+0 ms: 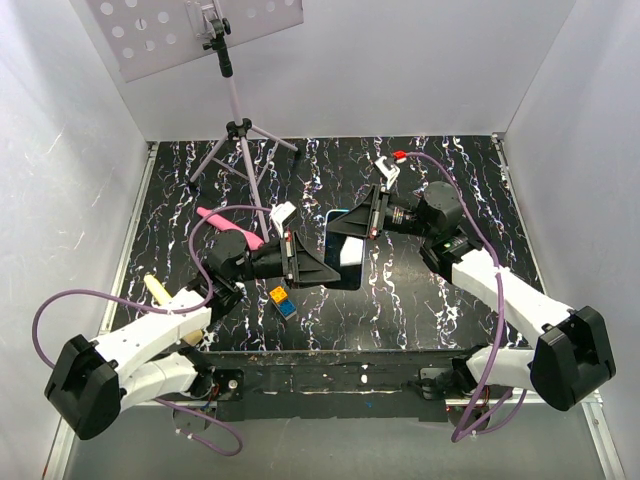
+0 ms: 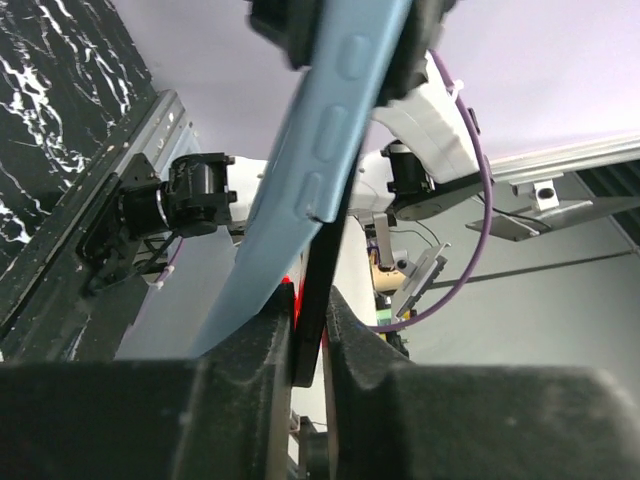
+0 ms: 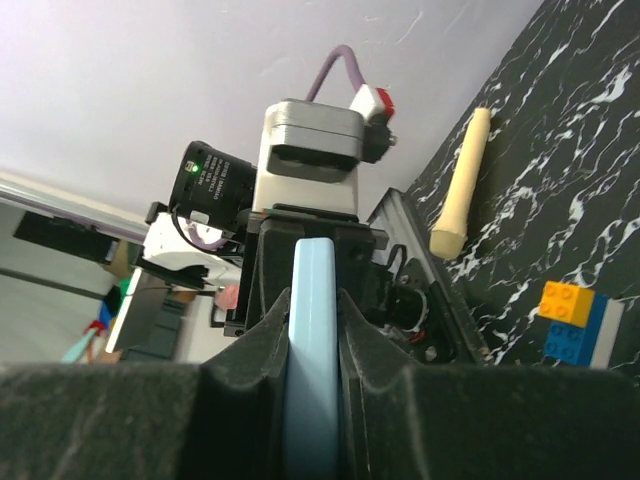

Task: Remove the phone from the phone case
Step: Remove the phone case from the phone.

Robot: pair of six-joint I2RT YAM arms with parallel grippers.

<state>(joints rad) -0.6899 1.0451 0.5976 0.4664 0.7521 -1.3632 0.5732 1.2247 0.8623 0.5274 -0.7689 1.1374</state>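
Both grippers meet above the middle of the table, holding the phone and case roughly flat between them. The light blue phone case [image 2: 320,150] runs diagonally down the left wrist view, its near end bent away to the left. The thin black phone [image 2: 325,250] stands out of it there, and my left gripper [image 2: 308,310] is shut on the phone's edge. My right gripper [image 3: 313,295] is shut on the phone case [image 3: 312,400] from the far side. From above, the phone case [image 1: 351,253] sits between the left gripper [image 1: 318,262] and the right gripper [image 1: 358,228].
A tripod stand [image 1: 240,130] carrying a perforated board [image 1: 190,30] stands at the back left. A pink object [image 1: 232,228] lies behind the left arm. Yellow and blue bricks [image 1: 282,300] sit just below the grippers. A cream stick [image 1: 158,290] lies at the table's left edge.
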